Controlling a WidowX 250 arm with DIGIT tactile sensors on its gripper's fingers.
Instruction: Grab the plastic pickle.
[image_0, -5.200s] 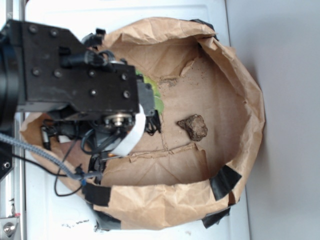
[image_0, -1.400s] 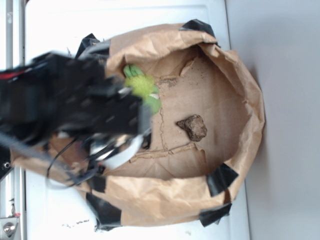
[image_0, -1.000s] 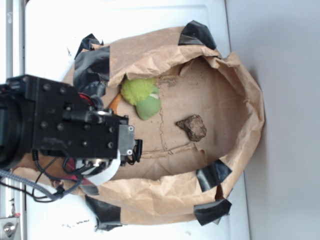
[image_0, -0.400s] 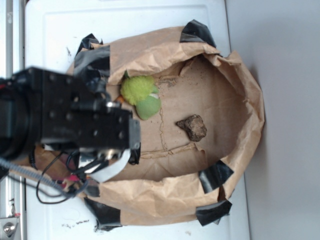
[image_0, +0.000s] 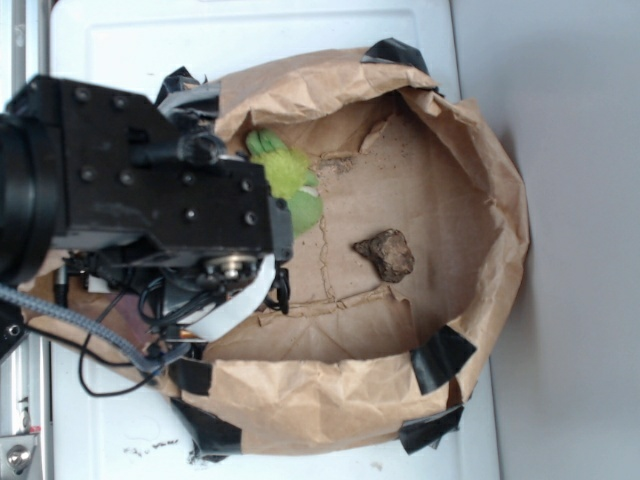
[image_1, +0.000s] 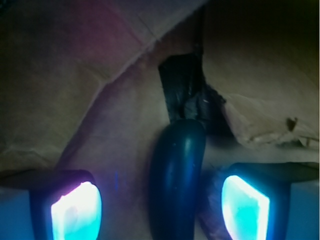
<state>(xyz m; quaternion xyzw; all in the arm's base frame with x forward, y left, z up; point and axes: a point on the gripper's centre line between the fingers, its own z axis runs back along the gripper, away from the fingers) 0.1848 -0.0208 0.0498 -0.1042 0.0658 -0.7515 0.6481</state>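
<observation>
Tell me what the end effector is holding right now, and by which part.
Nothing is held. The end effector is open, and the plastic pickle lies lengthwise between its glowing fingertips, nearer the right one, with no pad closed on it.

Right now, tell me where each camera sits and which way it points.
Exterior: overhead, looking straight down into the brown paper bag; the black arm covers the left side.
Wrist: on the arm, looking past two lit fingertips at the plastic pickle between them.
Shared: the bag's brown paper and black tape; the exterior view hides the pickle.
</observation>
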